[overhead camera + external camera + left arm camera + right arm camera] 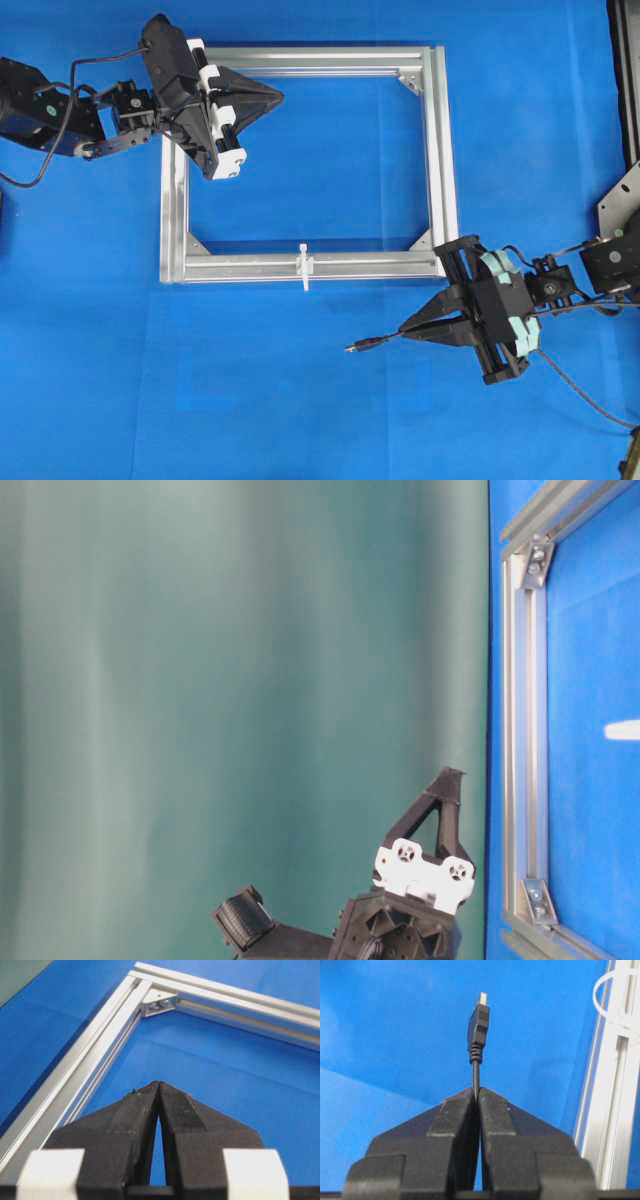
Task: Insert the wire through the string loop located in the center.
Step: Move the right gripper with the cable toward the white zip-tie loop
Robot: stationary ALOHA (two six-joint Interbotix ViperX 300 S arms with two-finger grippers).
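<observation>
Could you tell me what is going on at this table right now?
The right pincer is shut on the wire just behind its plug, whose tip points left across the blue mat. The string loop sits on the near bar of the aluminium frame, and the wire is not through it yet. The left pincer is shut and empty over the frame's far left corner.

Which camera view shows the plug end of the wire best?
The right wrist view: the wire fills the centre, its plug sharp above the shut right pincer. The overhead view shows it small; the table-level and left wrist views do not show it.
</observation>
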